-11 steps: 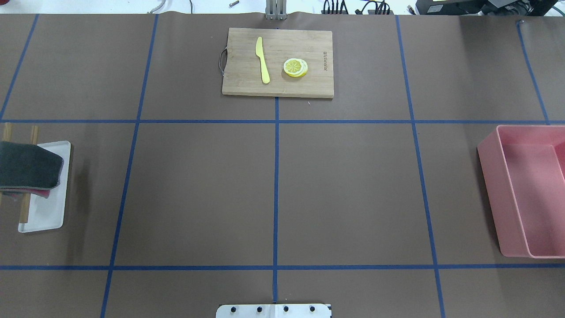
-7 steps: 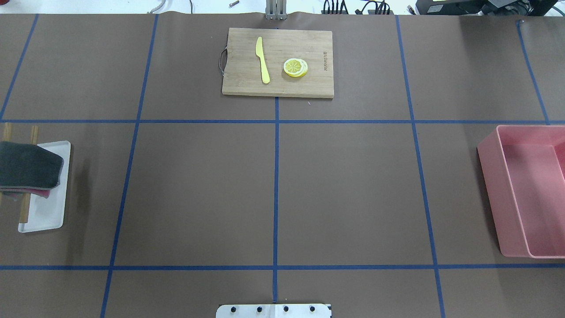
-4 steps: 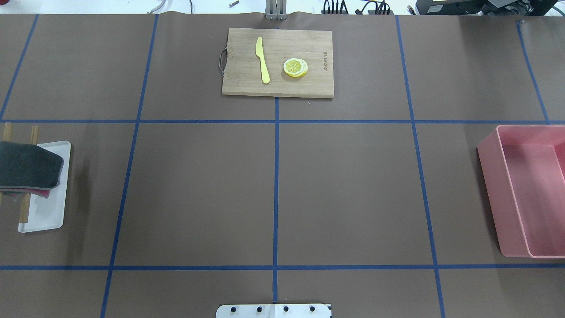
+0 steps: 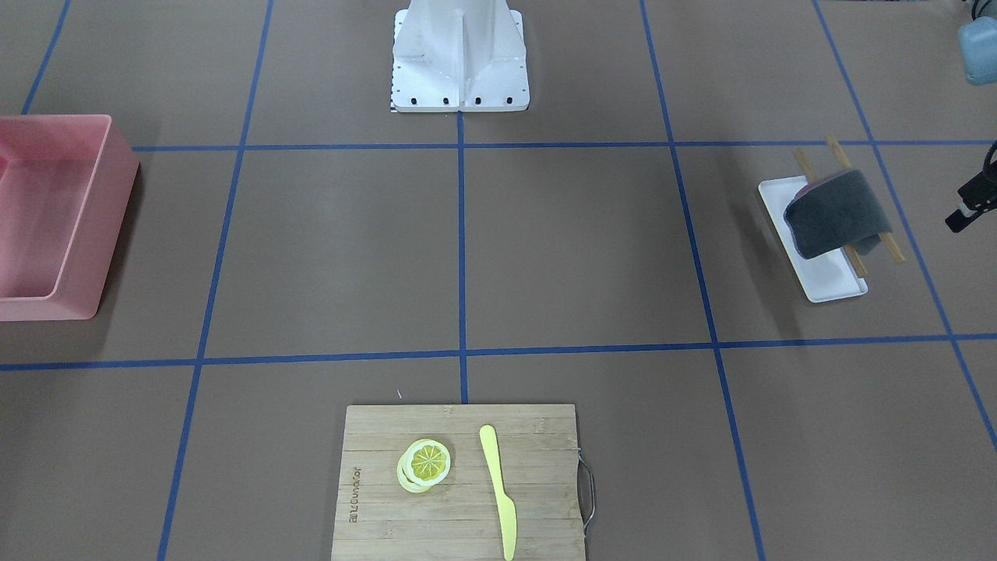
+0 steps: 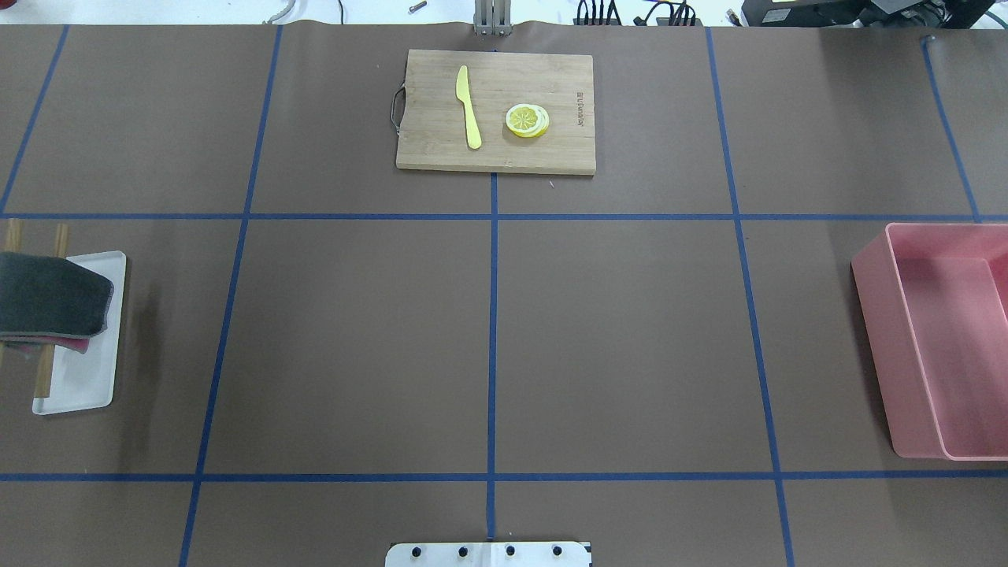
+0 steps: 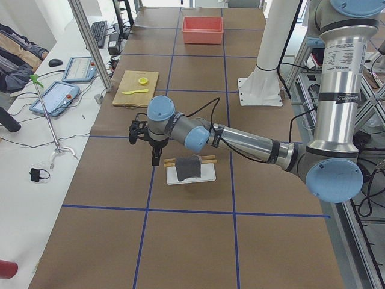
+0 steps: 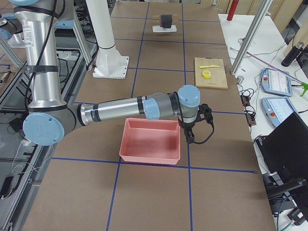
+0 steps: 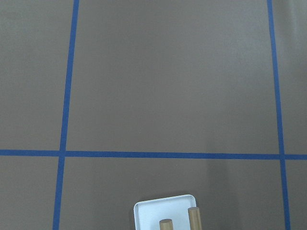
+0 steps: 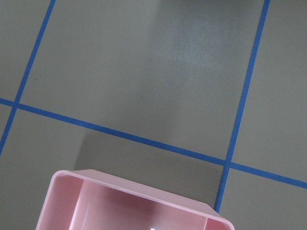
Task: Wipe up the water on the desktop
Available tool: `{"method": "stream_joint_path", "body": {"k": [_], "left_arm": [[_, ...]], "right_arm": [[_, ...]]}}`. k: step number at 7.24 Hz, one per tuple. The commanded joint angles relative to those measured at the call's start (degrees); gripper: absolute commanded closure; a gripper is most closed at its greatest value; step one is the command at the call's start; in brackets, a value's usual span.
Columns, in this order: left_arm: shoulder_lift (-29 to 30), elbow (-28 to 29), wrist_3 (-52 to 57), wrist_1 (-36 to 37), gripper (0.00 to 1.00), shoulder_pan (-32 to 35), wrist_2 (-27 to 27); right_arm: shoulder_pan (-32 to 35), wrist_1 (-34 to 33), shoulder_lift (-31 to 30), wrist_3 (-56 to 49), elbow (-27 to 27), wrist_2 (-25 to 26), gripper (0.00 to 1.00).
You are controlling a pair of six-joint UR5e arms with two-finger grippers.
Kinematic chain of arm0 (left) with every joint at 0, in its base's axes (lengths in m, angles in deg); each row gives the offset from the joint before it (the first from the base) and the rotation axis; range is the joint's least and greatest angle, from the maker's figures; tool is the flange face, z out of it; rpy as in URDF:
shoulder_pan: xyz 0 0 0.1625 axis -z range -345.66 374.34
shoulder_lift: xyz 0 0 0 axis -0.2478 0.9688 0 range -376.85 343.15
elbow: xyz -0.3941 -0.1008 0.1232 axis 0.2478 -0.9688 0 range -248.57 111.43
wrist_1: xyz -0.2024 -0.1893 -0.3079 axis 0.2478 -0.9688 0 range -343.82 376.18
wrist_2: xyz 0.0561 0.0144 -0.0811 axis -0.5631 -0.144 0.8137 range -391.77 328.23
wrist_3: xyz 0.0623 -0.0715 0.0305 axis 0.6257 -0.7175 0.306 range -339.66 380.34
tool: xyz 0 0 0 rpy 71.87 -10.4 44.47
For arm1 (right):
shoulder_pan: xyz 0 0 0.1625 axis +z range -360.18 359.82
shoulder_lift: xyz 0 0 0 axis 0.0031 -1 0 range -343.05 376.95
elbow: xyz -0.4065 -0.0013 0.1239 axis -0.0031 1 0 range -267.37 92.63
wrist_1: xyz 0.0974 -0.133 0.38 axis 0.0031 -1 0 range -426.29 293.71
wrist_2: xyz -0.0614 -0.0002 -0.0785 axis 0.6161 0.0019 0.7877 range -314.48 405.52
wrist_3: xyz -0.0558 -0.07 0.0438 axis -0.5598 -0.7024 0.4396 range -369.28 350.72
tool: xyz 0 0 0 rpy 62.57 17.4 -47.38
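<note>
Brown counter [image 5: 630, 339] spans all views; left end effector [image 6: 156, 160] hangs by grey cloth [image 6: 187, 168] at left edge, right end effector [image 7: 190, 139] by pink bin [image 7: 149, 157] at right edge; can't tell either's opening

We find the middle of the counter [image 5: 630, 339] open for passage. Three obstacles border it: the cutting board [image 5: 567, 150] at the far edge, the pink bin [image 5: 894, 346] at the right, and the white tray [image 5: 83, 382] with its draped cloth [image 5: 47, 303] at the left.
</note>
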Motion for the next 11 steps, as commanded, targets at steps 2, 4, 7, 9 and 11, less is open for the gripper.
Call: {"method": "stream_joint_path", "body": {"k": [2,4,7,9,11], "left_arm": [[-0.16,1.49,0.64,-2.27,0.02,-0.88,1.12],[-1.38,1.42,-0.14,-2.18,0.02,-1.85,4.81],[-0.95,1.42,-11.20,-2.53,0.02,-5.25,3.85],[-4.61,-0.77,-22.70,-7.95,0.02,-8.18,3.76],[-5.61,0.09,-22.99,-9.57,0.02,-11.75,-0.33]], "right_arm": [[-0.03,0.07,-1.64,0.43,-3.36,-1.59,0.00],[-0.03,-0.27,-1.82,2.00,-3.80,-3.43,0.00],[-0.03,0.60,-6.30,5.01,-6.78,-9.24,0.00],[-0.03,0.60,-6.21,7.19,-6.97,-9.33,0.00],[-0.03,0.51,-6.30,7.38,-6.88,-9.77,0.00]]}}
